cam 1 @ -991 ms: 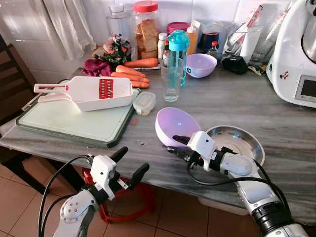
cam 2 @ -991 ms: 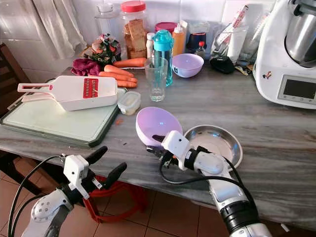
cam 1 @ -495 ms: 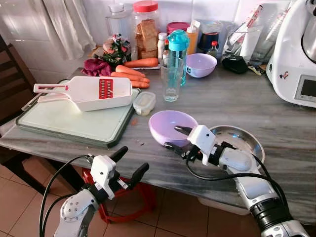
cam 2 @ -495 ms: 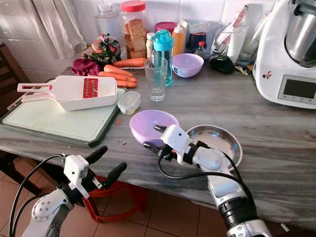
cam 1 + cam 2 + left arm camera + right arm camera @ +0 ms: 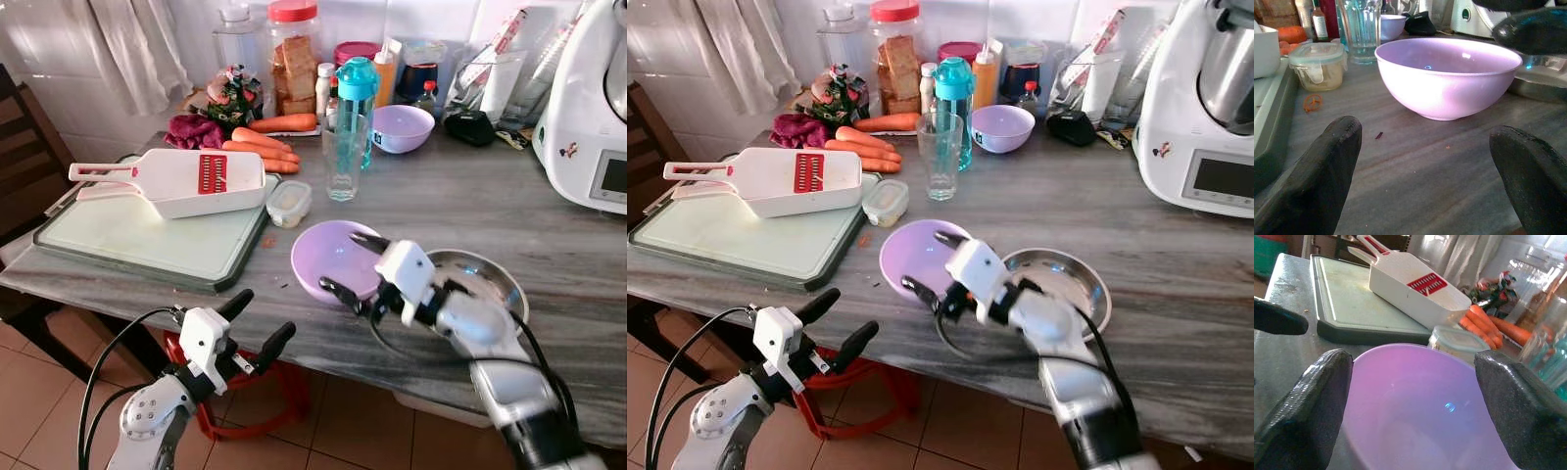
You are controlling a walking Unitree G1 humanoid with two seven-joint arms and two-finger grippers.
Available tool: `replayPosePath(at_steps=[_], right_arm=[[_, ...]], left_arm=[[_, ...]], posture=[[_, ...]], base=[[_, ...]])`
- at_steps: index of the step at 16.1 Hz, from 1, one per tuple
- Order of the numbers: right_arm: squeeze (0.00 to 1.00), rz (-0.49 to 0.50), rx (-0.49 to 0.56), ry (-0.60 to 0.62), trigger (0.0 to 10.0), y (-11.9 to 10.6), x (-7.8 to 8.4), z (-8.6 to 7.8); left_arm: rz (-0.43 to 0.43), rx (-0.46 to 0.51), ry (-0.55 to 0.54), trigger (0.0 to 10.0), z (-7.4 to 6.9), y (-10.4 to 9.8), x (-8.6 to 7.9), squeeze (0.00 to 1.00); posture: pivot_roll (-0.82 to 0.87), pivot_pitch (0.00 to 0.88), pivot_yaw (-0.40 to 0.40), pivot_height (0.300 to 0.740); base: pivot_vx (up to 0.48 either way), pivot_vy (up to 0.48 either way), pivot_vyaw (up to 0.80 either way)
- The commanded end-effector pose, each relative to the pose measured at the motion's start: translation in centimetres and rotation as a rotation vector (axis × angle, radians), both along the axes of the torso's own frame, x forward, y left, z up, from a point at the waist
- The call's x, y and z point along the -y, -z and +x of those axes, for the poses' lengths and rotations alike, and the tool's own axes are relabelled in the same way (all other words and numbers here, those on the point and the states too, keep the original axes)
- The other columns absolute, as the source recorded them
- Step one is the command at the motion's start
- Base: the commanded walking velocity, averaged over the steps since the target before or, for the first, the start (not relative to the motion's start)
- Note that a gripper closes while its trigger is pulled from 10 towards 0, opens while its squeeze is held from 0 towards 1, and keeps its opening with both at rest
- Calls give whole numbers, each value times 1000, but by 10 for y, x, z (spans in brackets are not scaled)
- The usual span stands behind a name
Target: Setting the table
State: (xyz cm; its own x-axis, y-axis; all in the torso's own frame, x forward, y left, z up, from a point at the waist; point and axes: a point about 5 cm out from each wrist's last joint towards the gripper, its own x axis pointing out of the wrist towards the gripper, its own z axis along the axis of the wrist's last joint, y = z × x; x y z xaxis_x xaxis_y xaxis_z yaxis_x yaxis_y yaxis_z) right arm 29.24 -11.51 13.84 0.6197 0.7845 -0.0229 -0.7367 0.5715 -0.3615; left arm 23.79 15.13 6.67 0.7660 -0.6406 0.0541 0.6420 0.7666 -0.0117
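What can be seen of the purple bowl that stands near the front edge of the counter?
The purple bowl is round and plain, of what looks like glossy plastic, pale lilac with small glints of light inside. It is empty and stands upright on the grey counter, between the cutting board and the steel dish. The right gripper is at its near rim with fingers spread wide, one finger above the bowl and one outside it; contact cannot be judged.

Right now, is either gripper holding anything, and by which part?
Nothing is held. The right gripper has its jaws spread wide at the purple bowl's near rim, which sits on the counter. The left gripper hangs open near the counter edge.
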Motion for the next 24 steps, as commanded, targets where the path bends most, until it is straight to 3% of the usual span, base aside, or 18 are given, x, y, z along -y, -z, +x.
replayPosePath(at_steps=[1,4,7,12,15,18,19,21,22,23,24], right_arm=[[1000,47,30,44,10000,-10,3,-1],[1000,105,89,128,10000,-17,5,-7],[1000,139,167,412,10000,-28,27,-11],[1000,130,11,760,10000,-3,68,-15],[1000,82,-140,813,10000,10,80,-12],[969,89,-228,807,10000,10,85,-7],[784,68,-272,802,10000,12,88,-6],[576,46,-311,796,10000,13,90,-7],[392,35,-333,789,10000,13,91,-8],[353,16,-370,770,10000,16,91,-10],[204,0,-395,757,10000,18,91,-11]], left_arm=[[13,16,-1,10000,0,-5,-2,0],[16,47,-25,10000,4,-11,-1,0],[23,87,-39,10000,14,-27,1,0],[19,96,-32,10000,15,-35,9,0],[19,86,-36,10000,16,-35,8,0],[21,81,-43,10000,15,-35,7,0],[22,77,-45,10000,15,-34,7,0],[11,68,-35,10000,13,-34,7,0],[2,61,-19,10000,12,-34,6,0],[-6,45,6,10000,10,-33,4,0],[-4,41,13,10000,9,-33,2,0]], posture=[[50,44,65,740],[36,45,78,740],[20,43,86,740],[5,41,87,740],[8,40,83,740],[11,39,77,740],[13,39,72,740],[15,41,66,740],[16,41,64,740],[16,41,63,740],[15,41,63,740]], base=[[0,0,0],[0,0,0],[0,0,0],[0,0,0],[0,0,0],[0,0,0],[0,0,0],[0,0,0],[0,0,0],[0,0,0],[0,0,0]])
